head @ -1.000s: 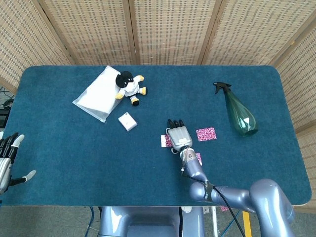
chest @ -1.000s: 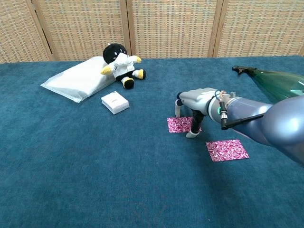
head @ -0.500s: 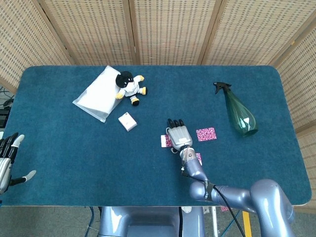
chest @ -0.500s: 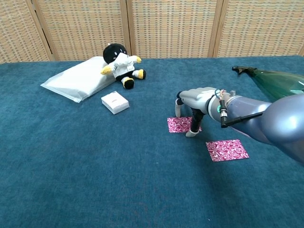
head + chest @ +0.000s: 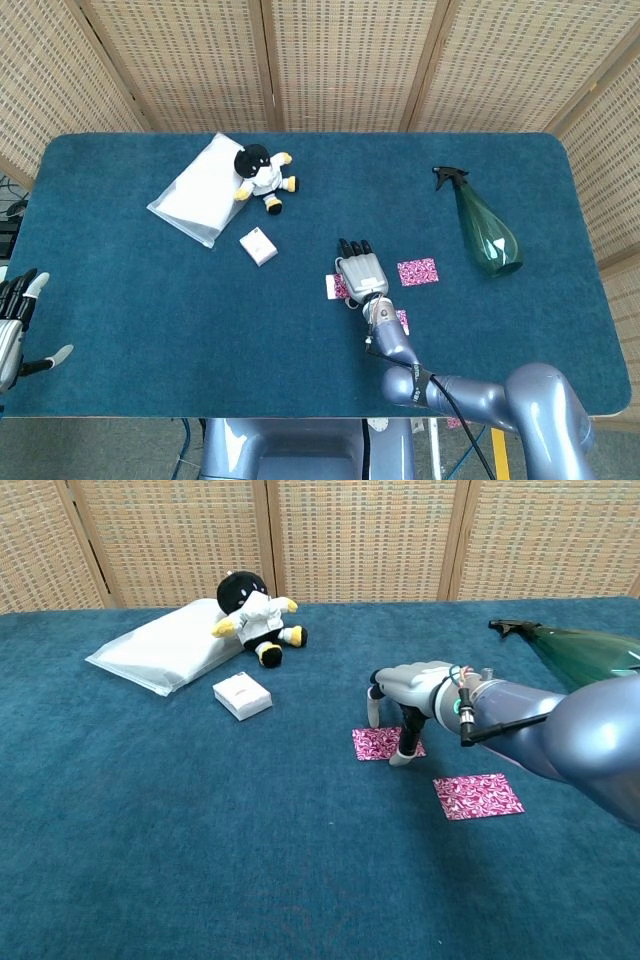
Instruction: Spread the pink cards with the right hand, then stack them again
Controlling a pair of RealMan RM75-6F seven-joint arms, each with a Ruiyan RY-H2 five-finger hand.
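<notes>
My right hand (image 5: 360, 272) (image 5: 405, 695) arches over one pink patterned card (image 5: 378, 743) (image 5: 337, 287) near the table's middle. Its fingertips (image 5: 402, 758) come down on that card's far and near edges, and nothing is gripped. A second pink card (image 5: 417, 271) lies just right of the hand in the head view. A third pink card (image 5: 478, 795) (image 5: 402, 321) lies nearer me, beside the forearm. My left hand (image 5: 15, 325) hovers at the table's near left corner with its fingers spread and nothing in it.
A green spray bottle (image 5: 485, 228) (image 5: 585, 652) lies at the right. At the far left are a white pouch (image 5: 195, 190), a black and white plush toy (image 5: 262, 177) and a small white box (image 5: 258, 246). The table (image 5: 150, 300) has a blue cloth.
In the chest view my right hand has edged slightly left over the card. The cards and my left hand have not moved.
</notes>
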